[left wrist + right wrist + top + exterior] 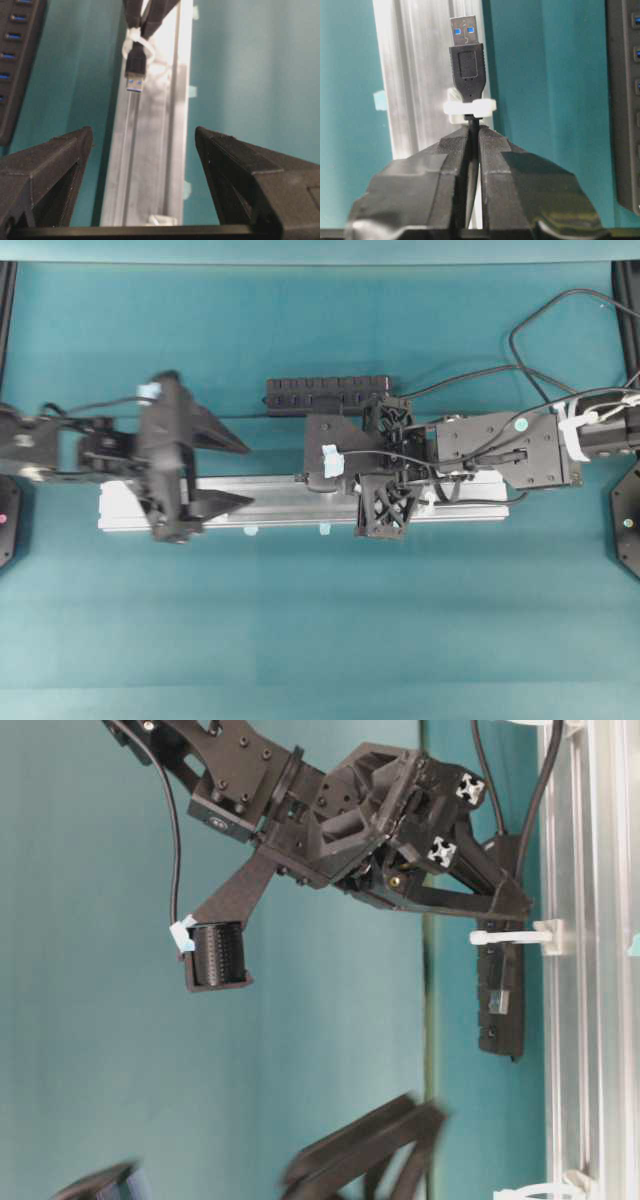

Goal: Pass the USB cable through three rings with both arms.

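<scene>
Gripping the USB cable (470,125) just behind its plug (467,70) with the right tool (474,137), plug already poking through one white ring (469,107) on the aluminium rail (420,75). Waiting ahead with the left tool (142,145) spread wide, empty. Two rings seemingly remaining.

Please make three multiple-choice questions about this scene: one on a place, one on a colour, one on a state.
1. Where does the black hub bar lie?
A. beside the rail
B. on the rail
C. in the left tool

2. What colour is inside the cable's plug?
A. red
B. blue
C. yellow

3. How is the right tool?
A. open, empty
B. shut on the hub bar
C. shut on the cable

Answers: 1 A, the overhead view shows it on the cloth beside the rail. 2 B, blue shows in the metal tip. 3 C, its pads pinch the cord.
</scene>
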Robot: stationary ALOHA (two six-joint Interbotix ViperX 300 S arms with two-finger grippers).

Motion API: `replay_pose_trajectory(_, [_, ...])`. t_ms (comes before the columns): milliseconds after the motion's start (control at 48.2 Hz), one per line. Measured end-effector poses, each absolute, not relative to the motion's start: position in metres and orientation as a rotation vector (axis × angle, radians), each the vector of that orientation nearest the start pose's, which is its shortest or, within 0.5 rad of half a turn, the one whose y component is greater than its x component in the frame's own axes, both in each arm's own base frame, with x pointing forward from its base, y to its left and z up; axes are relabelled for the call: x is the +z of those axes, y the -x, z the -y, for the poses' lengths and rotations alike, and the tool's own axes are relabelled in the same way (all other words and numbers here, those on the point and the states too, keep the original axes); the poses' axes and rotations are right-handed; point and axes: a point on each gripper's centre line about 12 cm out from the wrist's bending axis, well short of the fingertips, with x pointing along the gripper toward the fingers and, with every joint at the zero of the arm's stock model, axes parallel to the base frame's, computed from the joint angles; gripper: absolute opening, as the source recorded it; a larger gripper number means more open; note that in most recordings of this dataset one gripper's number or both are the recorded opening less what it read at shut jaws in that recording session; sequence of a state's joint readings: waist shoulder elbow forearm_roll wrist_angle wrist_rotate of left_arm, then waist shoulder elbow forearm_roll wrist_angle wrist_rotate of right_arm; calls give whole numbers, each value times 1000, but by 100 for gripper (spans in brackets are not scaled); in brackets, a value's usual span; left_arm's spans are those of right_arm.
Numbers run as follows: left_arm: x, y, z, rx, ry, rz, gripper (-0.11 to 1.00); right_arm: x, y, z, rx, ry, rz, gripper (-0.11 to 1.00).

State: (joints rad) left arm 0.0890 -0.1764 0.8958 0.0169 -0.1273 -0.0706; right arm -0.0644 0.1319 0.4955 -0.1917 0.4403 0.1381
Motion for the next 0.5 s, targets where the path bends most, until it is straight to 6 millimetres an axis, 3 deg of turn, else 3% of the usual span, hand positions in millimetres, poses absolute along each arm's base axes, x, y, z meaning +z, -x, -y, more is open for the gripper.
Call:
replay_pose_trajectory(270, [151, -363, -34, 98, 63, -590, 89, 138, -398, 34, -110, 40, -1059, -9])
replay_pose_trajectory(498, [137, -377, -37, 102, 63, -612, 89, 138, -399, 31, -104, 43, -1059, -9])
